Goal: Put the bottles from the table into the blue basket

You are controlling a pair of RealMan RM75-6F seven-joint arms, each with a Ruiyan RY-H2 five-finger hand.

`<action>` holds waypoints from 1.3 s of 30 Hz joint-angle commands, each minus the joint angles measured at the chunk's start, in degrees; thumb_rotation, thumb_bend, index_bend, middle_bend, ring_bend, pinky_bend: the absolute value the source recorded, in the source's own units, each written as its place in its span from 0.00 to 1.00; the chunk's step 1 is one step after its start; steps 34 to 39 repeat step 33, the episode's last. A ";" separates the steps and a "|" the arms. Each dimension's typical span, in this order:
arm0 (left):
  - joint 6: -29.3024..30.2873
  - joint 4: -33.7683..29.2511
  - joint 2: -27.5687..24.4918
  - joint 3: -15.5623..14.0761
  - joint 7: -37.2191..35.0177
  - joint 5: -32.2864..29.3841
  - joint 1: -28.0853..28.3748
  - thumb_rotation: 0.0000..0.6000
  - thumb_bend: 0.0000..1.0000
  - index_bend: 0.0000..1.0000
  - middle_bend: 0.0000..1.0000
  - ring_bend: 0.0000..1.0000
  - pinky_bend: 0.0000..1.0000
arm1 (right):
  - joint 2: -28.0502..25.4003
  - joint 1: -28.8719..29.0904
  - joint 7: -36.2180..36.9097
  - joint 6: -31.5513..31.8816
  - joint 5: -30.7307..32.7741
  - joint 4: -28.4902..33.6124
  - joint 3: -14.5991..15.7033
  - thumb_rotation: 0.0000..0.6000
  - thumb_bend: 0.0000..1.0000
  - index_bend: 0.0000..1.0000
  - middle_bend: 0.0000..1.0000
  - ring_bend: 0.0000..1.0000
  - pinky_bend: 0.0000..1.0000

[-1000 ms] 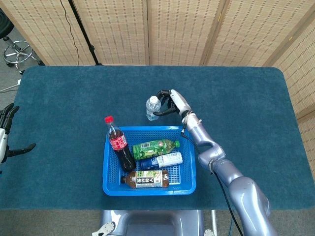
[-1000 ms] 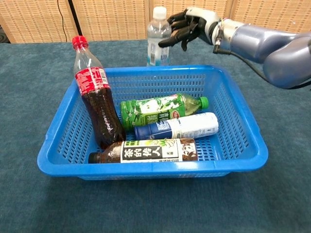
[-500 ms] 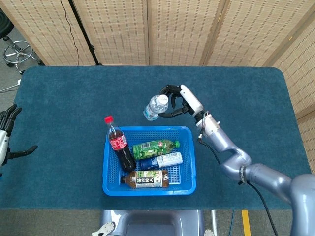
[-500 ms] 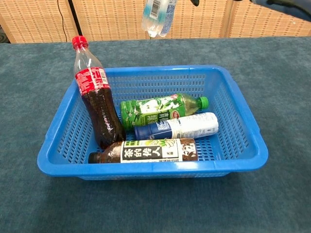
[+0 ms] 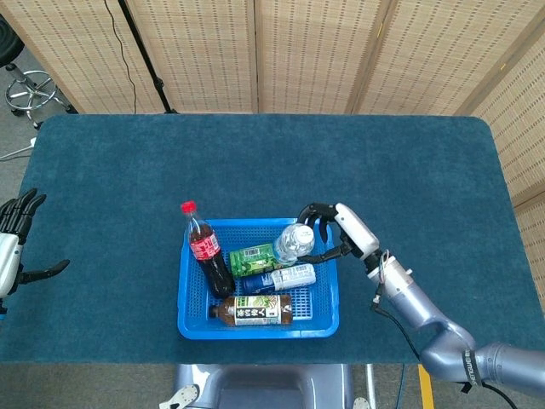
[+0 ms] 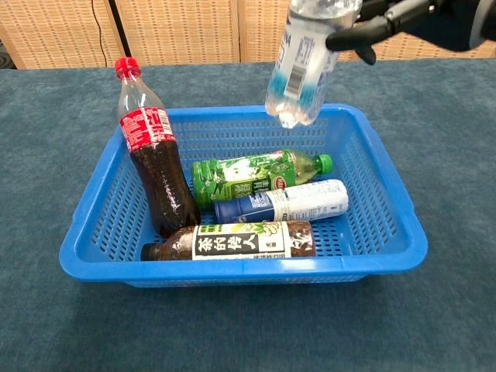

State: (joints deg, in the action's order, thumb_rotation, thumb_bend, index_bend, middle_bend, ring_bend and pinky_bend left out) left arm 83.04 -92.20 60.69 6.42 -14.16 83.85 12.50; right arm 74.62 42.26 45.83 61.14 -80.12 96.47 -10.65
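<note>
My right hand (image 5: 330,233) (image 6: 387,19) grips a clear water bottle (image 5: 294,242) (image 6: 304,66) with a white-and-blue label, holding it in the air over the blue basket (image 5: 194,322) (image 6: 387,225), tilted. Inside the basket a cola bottle (image 5: 207,259) (image 6: 153,167) with a red cap leans at the left. A green tea bottle (image 5: 254,256) (image 6: 252,177), a blue-and-white bottle (image 5: 286,278) (image 6: 283,203) and a brown tea bottle (image 5: 254,310) (image 6: 232,241) lie on their sides. My left hand (image 5: 13,239) hovers at the table's far left edge, fingers spread, holding nothing.
The table (image 5: 111,179) is covered in dark teal cloth. Woven folding screens (image 5: 306,51) stand behind it, and a stool (image 5: 30,89) stands on the floor at the back left.
My right hand lifted the water bottle from behind the basket and carried it nearer, over the basket's right half. The left hand stayed almost still.
</note>
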 commanded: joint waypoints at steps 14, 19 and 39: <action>2.19 0.16 0.47 -2.62 2.97 2.42 -2.69 1.00 0.03 0.00 0.00 0.00 0.00 | -8.64 -5.85 -22.40 2.35 -6.27 2.83 7.58 1.00 0.00 0.00 0.00 0.00 0.00; 3.11 1.04 1.93 -3.72 5.54 1.83 -4.45 1.00 0.03 0.00 0.00 0.00 0.00 | -11.34 -13.79 -39.74 12.71 -5.21 1.46 9.44 1.00 0.00 0.00 0.00 0.00 0.00; 6.20 2.07 4.10 -4.91 12.50 2.67 -7.34 1.00 0.03 0.00 0.00 0.00 0.00 | -3.55 -28.52 -45.39 30.00 -9.31 -15.96 13.38 1.00 0.00 0.00 0.00 0.00 0.00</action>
